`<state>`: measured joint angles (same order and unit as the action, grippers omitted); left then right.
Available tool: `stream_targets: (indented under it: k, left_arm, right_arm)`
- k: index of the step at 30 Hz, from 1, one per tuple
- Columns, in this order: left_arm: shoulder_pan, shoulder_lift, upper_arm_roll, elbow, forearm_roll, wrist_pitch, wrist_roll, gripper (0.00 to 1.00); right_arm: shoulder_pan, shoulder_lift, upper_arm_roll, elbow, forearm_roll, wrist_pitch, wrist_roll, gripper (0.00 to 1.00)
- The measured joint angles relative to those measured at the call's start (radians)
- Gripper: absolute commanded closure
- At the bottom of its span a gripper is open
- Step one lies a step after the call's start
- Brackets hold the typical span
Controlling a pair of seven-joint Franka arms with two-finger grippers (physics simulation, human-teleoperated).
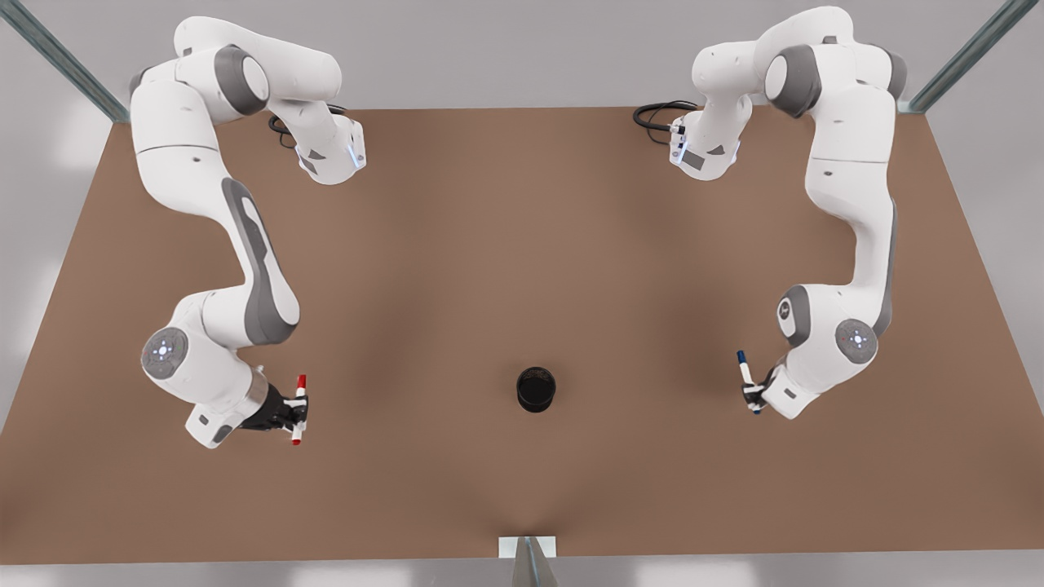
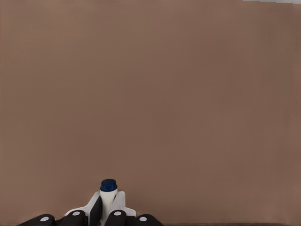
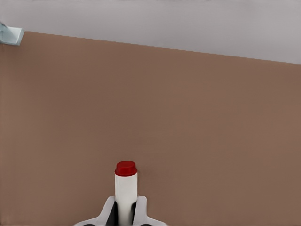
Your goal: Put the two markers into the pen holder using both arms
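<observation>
The blue marker (image 1: 745,377) is in my left gripper (image 1: 755,397), which is shut on it at the front view's right; its blue end (image 2: 108,185) pokes out between the white fingertips (image 2: 121,201). At the front view's left, my right gripper (image 1: 295,412) is shut on the red marker (image 1: 299,408), whose white barrel and red end (image 3: 126,175) stick out past the fingertips (image 3: 140,207). Both markers look lifted off the table. The black pen holder (image 1: 536,389) stands upright between the two arms, near the table's front middle, apart from both.
The brown table (image 1: 522,244) stretches wide between the arms. A small metal bracket (image 1: 527,548) sits at its front edge below the holder. Black cables (image 1: 656,114) lie near the arm bases at the back.
</observation>
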<state>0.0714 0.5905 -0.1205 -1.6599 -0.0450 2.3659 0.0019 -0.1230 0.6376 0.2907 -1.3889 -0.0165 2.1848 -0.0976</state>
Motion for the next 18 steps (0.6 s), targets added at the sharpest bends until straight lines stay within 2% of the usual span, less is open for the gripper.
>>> stream_targets:
  k: [4, 8, 11, 18]
  left_arm:
    - [0.000, -0.016, -0.087, 0.069, -0.069, -0.052, -0.011, 0.79]
    - [-0.120, 0.063, -0.167, 0.310, -0.128, -0.058, -0.021, 0.79]
    - [-0.214, 0.168, -0.243, 0.396, -0.161, 0.071, -0.027, 0.79]
    - [-0.286, 0.291, -0.322, 0.385, -0.188, 0.372, -0.030, 0.79]
  right_arm:
    - [0.006, 0.000, 0.003, 0.006, -0.001, -0.008, 0.006, 0.79]
    - [0.005, 0.000, 0.002, 0.006, -0.003, -0.013, 0.011, 0.79]
    - [0.005, 0.000, 0.002, 0.006, -0.008, -0.015, 0.014, 0.79]
    - [0.001, 0.000, 0.002, 0.006, -0.024, -0.018, 0.019, 0.79]
